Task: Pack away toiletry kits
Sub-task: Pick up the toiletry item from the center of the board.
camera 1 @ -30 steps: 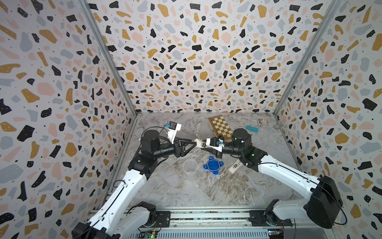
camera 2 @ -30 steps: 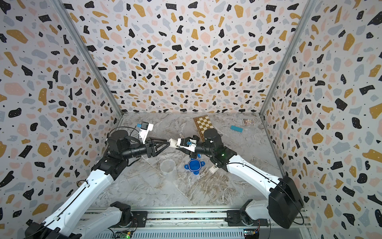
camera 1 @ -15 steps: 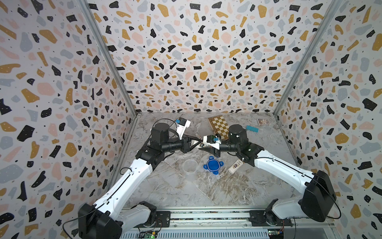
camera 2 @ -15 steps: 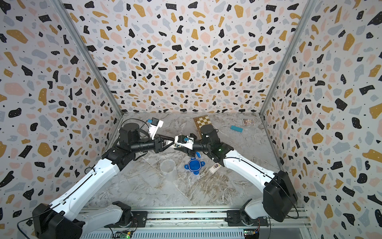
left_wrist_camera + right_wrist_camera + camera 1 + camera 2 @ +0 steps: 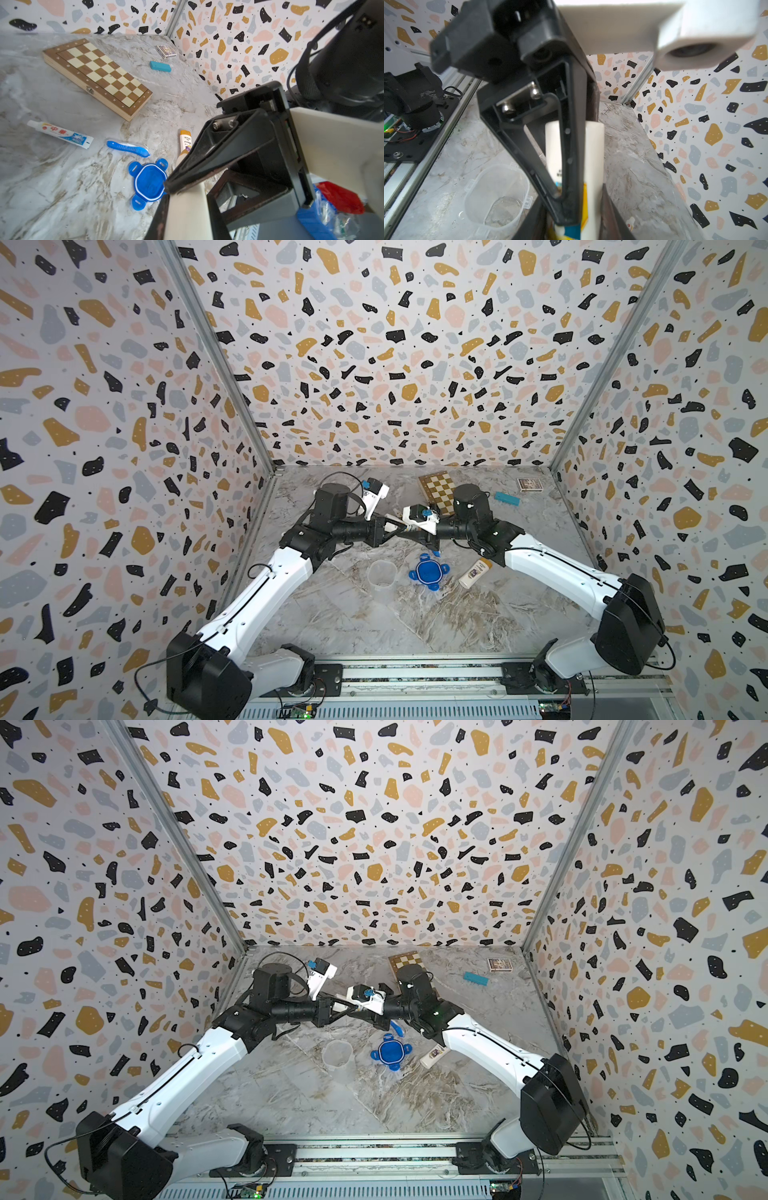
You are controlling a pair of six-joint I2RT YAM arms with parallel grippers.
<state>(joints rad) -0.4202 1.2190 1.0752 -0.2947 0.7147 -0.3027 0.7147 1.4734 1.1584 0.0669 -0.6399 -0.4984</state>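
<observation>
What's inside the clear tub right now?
Nothing: the clear tub looks empty, bare bottom showing, in both top views and the right wrist view. There, black fingers and the white bottle between them cover part of its rim.

A back wall (image 5: 395,364) was seen at 12 o'clock, and side walls (image 5: 104,448) at 9 and 3 o'clock. All were covered with black, gold, pink and grey spots on white. Metal posts (image 5: 220,360) were set in the far corners. The floor (image 5: 353,626) was patterned like grey stone. A metal rail (image 5: 415,674) was fixed at 6 o'clock.
</observation>
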